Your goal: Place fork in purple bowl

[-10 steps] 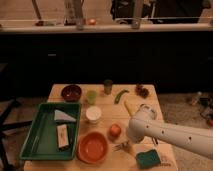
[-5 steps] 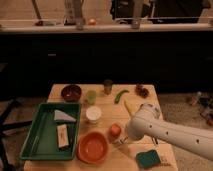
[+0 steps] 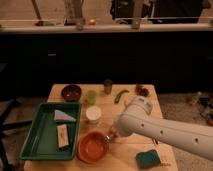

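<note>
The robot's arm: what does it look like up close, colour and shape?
The arm is a thick, smooth white tube with a rounded joint and a row of small dark dots along its side. No cables show. The gripper sits at its tip, beside the orange bowl, mostly hidden by the wrist.

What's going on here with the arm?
The robot's white arm reaches in from the right over the wooden table. Its gripper, shut, is raised beside the right rim of the large orange bowl. The small silver fork is visible, held at the gripper's tip. The small dark purple bowl stands at the table's far left, apart from the gripper.
</note>
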